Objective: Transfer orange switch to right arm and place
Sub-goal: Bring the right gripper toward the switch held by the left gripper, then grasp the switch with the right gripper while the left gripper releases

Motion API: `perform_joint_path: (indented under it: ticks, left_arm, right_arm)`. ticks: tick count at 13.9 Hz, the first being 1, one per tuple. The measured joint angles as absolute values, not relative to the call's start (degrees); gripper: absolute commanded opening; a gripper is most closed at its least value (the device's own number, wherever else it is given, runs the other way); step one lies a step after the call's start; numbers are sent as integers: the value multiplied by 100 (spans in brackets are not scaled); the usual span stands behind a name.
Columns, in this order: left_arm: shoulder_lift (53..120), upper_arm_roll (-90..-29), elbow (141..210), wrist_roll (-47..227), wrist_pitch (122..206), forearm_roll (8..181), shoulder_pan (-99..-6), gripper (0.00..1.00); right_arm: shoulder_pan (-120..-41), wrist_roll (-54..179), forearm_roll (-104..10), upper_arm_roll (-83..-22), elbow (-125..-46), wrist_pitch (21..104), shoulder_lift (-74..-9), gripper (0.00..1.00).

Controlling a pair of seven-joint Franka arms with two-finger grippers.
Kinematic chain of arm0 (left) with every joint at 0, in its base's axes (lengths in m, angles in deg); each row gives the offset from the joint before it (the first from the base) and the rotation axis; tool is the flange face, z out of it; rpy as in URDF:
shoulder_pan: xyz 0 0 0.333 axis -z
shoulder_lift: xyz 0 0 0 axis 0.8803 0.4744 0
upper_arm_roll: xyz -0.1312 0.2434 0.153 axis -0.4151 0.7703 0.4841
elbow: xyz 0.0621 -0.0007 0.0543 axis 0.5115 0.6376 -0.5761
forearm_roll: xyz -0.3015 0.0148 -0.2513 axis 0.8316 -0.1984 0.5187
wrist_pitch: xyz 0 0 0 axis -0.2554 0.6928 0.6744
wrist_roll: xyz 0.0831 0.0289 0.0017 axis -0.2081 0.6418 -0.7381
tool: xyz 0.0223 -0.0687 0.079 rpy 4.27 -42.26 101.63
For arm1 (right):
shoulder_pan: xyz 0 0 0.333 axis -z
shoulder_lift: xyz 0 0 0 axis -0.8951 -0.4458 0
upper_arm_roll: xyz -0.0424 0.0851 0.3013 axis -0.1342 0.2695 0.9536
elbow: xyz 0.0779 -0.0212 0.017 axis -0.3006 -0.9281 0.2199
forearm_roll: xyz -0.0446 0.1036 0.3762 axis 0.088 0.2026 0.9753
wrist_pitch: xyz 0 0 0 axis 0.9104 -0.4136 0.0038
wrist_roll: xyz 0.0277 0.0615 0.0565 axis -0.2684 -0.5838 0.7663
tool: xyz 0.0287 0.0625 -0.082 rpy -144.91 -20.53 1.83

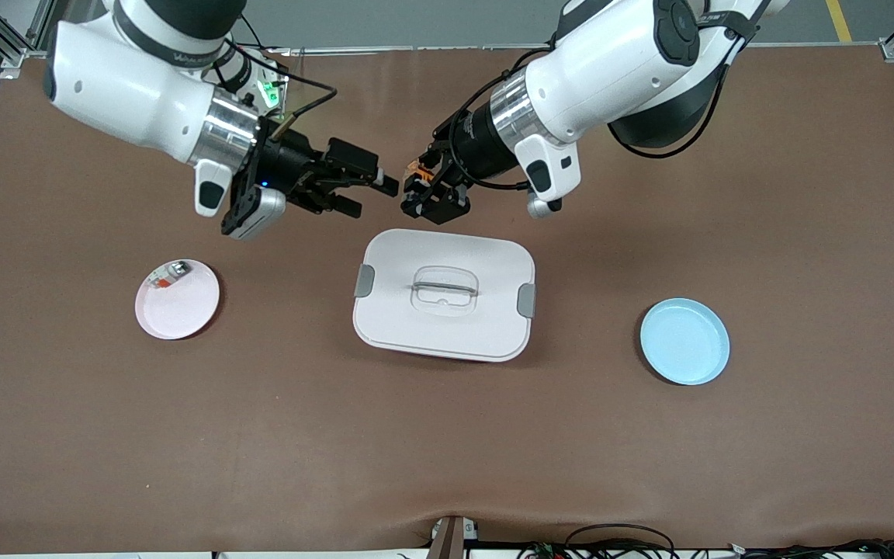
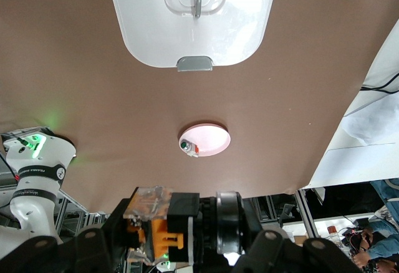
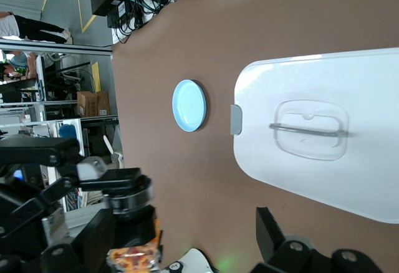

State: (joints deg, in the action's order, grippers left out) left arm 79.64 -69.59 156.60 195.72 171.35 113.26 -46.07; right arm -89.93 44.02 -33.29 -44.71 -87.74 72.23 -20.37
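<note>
The orange switch [image 1: 416,172] is held in the air, with my left gripper [image 1: 425,192] shut on it. The left wrist view shows its orange body [image 2: 159,232] and round black cap [image 2: 227,226] between that gripper's [image 2: 181,248] jaws. My right gripper [image 1: 373,196] is open and points at the switch from a small gap away, touching nothing. In the right wrist view the switch [image 3: 134,251] shows close to one of the right gripper's [image 3: 181,242] fingers [image 3: 271,229]. Both hands hang over the brown mat [image 1: 649,194], just off the box's edge that lies toward the arms' bases.
A white lidded box [image 1: 385,310] with a handle sits mid-table. A pink plate [image 1: 183,310] holding a small silvery piece with a red bit [image 1: 171,273] lies toward the right arm's end. A blue plate [image 1: 684,341] lies toward the left arm's end.
</note>
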Motion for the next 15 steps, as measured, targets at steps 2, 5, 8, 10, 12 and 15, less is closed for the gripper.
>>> perform_joint_path:
  ticks: [2,5,8,10,12,15]
  left_arm:
    - [7964,-6959,15660,19572,17138,11326,-4607,11]
    - [7965,-6959,15660,19572,17153,11326,-4607,11]
    - [7965,-6959,15660,19572,17167,11326,-4607,11]
    - [7965,-6959,15660,19572,17173,11326,-4607,11]
    - [7965,-6959,15660,19572,17179,11326,-4607,11]
    - [7965,-6959,15660,19572,17193,11326,-4610,11]
  right_arm:
    - [-9143,4147,-3329,-4472,-8728,7351,-2002,100]
    - [-9386,4028,-3330,-4472,-8722,7697,-1972,100]
    - [-9512,4018,-3426,-4472,-8723,7800,-1972,100]
    - [-9516,4018,-3502,-4476,-8729,7800,-1972,100]
    - [-9515,4017,-3577,-4480,-8737,7800,-1972,100]
    - [-9516,4017,-3630,-4481,-8745,7800,-1972,100]
